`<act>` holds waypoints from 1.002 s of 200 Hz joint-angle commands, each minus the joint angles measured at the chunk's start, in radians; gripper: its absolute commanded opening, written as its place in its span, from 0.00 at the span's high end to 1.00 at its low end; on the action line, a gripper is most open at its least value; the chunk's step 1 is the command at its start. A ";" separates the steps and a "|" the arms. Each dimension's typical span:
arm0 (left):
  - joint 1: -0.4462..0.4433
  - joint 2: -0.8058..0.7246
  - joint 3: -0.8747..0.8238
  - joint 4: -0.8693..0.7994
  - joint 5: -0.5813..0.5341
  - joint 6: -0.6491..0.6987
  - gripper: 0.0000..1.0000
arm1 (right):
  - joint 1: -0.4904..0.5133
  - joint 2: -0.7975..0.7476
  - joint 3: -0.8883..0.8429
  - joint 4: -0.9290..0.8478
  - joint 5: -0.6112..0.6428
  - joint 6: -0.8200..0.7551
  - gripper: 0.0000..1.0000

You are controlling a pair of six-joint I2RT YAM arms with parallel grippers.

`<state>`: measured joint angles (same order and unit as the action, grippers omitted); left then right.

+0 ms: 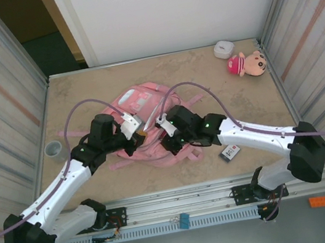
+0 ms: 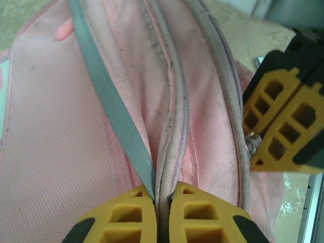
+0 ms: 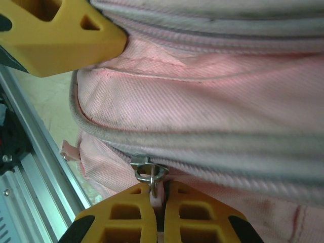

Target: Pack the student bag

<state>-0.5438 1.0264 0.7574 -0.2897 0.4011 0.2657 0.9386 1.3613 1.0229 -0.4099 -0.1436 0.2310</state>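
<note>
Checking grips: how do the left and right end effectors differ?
The left end effector pinches the student bag at a seam beside a grey strap; the right end effector pinches its metal-ringed zipper pull. Left is on the bag's left, right on its right. Both are shut.

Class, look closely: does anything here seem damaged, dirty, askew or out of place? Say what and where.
The student bag is grubby: dark smudges run along the piping beside its zip. The plush doll lies loose in the far right corner, apart from the bag. Nothing looks torn or spilled.
</note>
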 commanded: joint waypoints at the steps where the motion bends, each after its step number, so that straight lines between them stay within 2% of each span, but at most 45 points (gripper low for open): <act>1: 0.036 -0.036 0.006 -0.058 -0.051 0.049 1.00 | -0.071 -0.092 -0.012 -0.114 0.051 0.003 1.00; 33: 0.048 -0.013 0.007 -0.085 -0.072 0.081 1.00 | -0.125 -0.094 0.015 -0.186 -0.155 -0.040 1.00; 59: 0.043 0.013 0.030 -0.081 0.017 0.082 1.00 | -0.102 -0.055 0.038 -0.167 -0.248 -0.014 1.00; 77: 0.007 0.023 0.041 -0.068 0.079 0.075 0.73 | -0.094 -0.041 0.035 -0.121 -0.263 0.021 1.00; 95: -0.042 0.009 0.024 -0.048 0.078 0.105 0.49 | -0.102 -0.040 0.026 -0.072 -0.297 0.049 1.00; 113: -0.073 -0.015 -0.012 -0.023 0.049 0.131 0.41 | -0.105 -0.044 0.031 -0.052 -0.329 0.060 1.00; 135: -0.117 -0.022 -0.027 -0.008 -0.016 0.178 0.39 | -0.114 -0.044 0.047 -0.051 -0.382 0.056 1.00; 159: -0.181 0.020 -0.029 0.025 -0.161 0.214 0.37 | -0.122 -0.039 0.060 -0.040 -0.437 0.057 1.00; 177: -0.210 0.059 -0.015 0.020 -0.159 0.246 0.37 | -0.129 -0.040 0.063 -0.024 -0.456 0.078 1.00; 184: -0.221 0.072 -0.012 0.022 -0.160 0.253 0.44 | -0.136 -0.039 0.062 -0.024 -0.462 0.086 1.00; 200: -0.228 0.089 -0.008 0.019 -0.158 0.264 0.76 | -0.150 -0.041 0.063 -0.042 -0.462 0.091 0.99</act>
<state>-0.7509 1.0866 0.7399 -0.2756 0.2703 0.4751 0.8032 1.3369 1.0252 -0.5018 -0.5011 0.2825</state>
